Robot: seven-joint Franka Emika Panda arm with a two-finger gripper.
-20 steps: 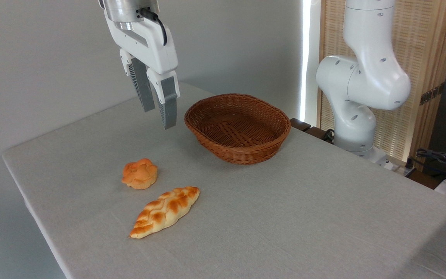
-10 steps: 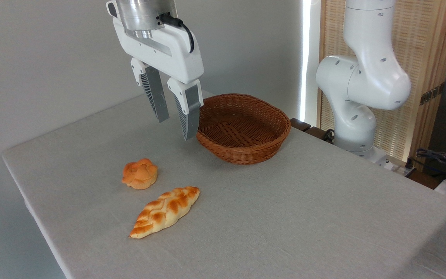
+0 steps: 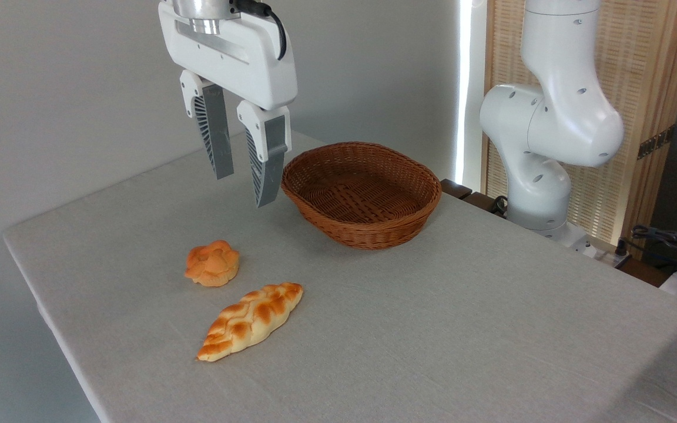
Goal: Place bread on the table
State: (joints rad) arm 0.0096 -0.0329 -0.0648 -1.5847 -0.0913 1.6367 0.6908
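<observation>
The braided, glossy bread point(image 3: 250, 322) lies on the cloth-topped table point(image 3: 432, 329); the ribbed grey claw point(image 3: 243, 187) hangs spread, holding nothing.

So the gripper point(image 3: 243, 189) drifted right toward the wicker basket point(image 3: 362, 194) half a second ago, and now it's swung back left and lifted a bit, so its front finger barely overlaps the basket's left rim. Its fingers look spread as wide as a second ago.
</observation>
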